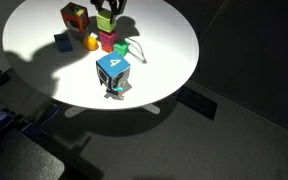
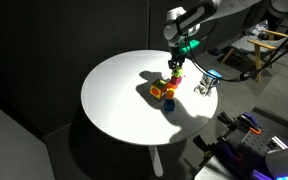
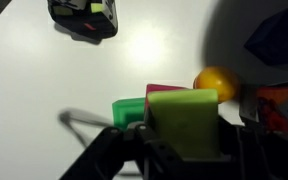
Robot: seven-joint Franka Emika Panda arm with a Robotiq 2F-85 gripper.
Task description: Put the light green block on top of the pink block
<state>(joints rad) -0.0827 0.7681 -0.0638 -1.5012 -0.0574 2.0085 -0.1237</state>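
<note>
Why held so: I carry the small pale lime-green cube straight over the small magenta-pink cube so that it can go down flat on that cube's top face.
Where the lime cube is: between my fingers, upright, at the 12 o'clock edge of the round white desk in an exterior view.
Pink cube: on an orange-red block beneath. In the wrist view only a strip of it shows, at 11 o'clock of the lime cube.
Neighbours: a deeper emerald-green block sits at 9 o'clock of the lime cube and a small rounded yellow-orange piece at 1 o'clock, both near, so I judge there is little room to drift sideways.
Big blue numbered cube: well apart, toward 6 o'clock of the stack.
Pincer: clenched on the lime cube's two sides, parted just to the cube's width.
Contact: the lime cube may already rest on the pink one; the seam is hidden, so I cannot tell.
</note>
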